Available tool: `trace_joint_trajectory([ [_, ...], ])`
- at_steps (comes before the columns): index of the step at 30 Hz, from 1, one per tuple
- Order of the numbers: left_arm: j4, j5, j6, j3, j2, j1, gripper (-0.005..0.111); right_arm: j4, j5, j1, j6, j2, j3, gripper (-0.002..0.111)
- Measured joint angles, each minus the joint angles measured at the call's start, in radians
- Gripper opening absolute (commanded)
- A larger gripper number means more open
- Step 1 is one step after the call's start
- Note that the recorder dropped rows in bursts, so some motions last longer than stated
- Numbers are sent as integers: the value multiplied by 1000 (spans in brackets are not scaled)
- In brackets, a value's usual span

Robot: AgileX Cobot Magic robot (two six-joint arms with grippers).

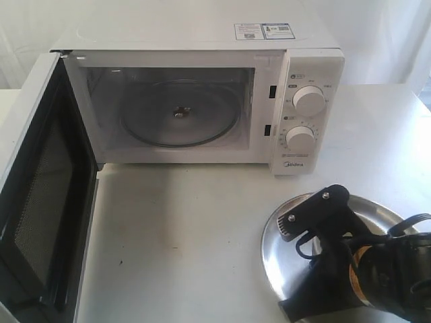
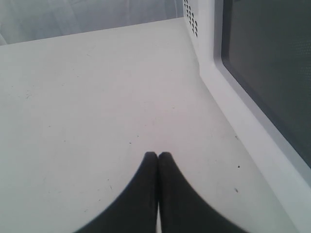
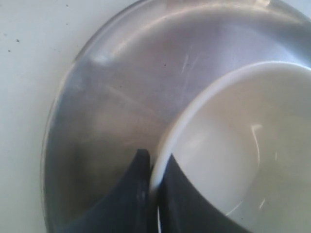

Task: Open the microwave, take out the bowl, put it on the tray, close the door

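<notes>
The white microwave [image 1: 202, 40] stands at the back with its door [image 1: 40, 202] swung wide open to the left. Its cavity holds only the glass turntable [image 1: 180, 113]. The steel tray [image 1: 279, 249] lies at the front right, partly under my right arm [image 1: 377, 269]. In the right wrist view my right gripper [image 3: 154, 162] is shut on the rim of the cream bowl [image 3: 233, 145], one finger inside and one outside, over the tray [image 3: 116, 97]. The arm hides the bowl in the exterior view. My left gripper [image 2: 158, 155] is shut and empty above the table, beside the door's outer face [image 2: 272, 63].
The white table [image 1: 182, 242] runs from the microwave to the near edge. The open door juts forward along the left side. Vent holes [image 2: 191, 19] on the microwave's side show in the left wrist view. Two knobs [image 1: 308, 101] sit on the right panel.
</notes>
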Motion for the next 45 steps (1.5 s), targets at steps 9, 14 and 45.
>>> trace_joint_trajectory([
  [9,0,0,0,0,0,0,0,-4,-143,0,9,-3,0,41],
  [14,0,0,0,0,0,0,0,-4,-52,0,36,-3,0,49],
  [45,0,-2,0,0,0,0,0,-100,-1028,0,-274,-222,-136,0],
])
